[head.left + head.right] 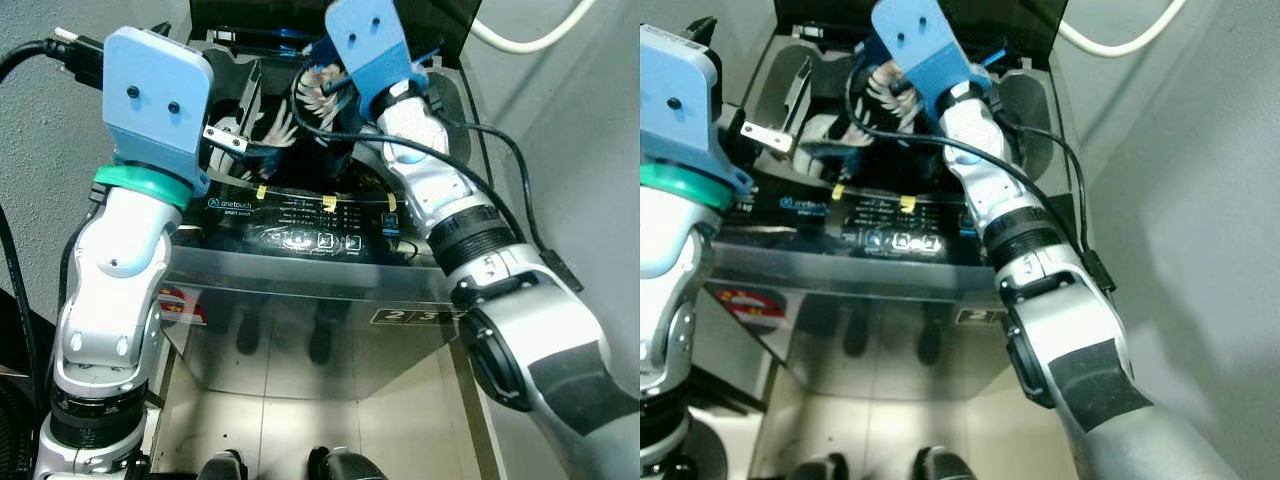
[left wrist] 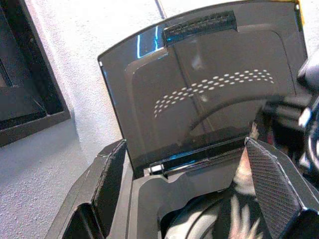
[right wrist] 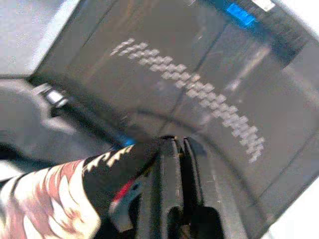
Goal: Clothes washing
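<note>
At the upper middle of the frame the right gripper (image 3: pixel 172 149) pinches a patterned garment (image 1: pixel 312 88), seemingly soft, light and prone to slipping unless bunched, over the washing machine (image 1: pixel 300 300), while the left gripper (image 2: pixel 199 189) hangs spread.

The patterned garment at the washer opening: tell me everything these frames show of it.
The garment is a soft, dark fabric printed with pale, feathery leaf shapes and pinkish-red touches. It hangs bunched over the open top of the washing machine, in front of the raised dark lid. The right gripper has its black fingers closed on a fold of it, seen close in the right wrist view. The left gripper, fingers apart, is beside it without touching. Its full shape cannot be made out.
</note>
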